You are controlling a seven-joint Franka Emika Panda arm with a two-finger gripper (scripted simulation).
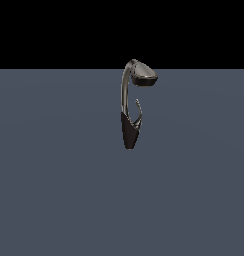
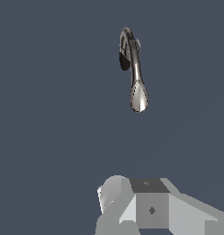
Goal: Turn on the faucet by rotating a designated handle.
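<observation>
The faucet stands upright on the grey floor, with a tapered black base, a tall curved neck and a flattened oval spout head. The handle is a thin curved silver-grey lever that rises from the top of the base, below the spout head. The wrist view looks down on the faucet; a small part by its base may be the handle. Grey parts of my gripper show at that view's edge, well apart from the faucet. Their opening cannot be made out. The gripper is not in the exterior view.
A flat grey-blue floor lies all around the faucet. The background above the floor's far edge is black.
</observation>
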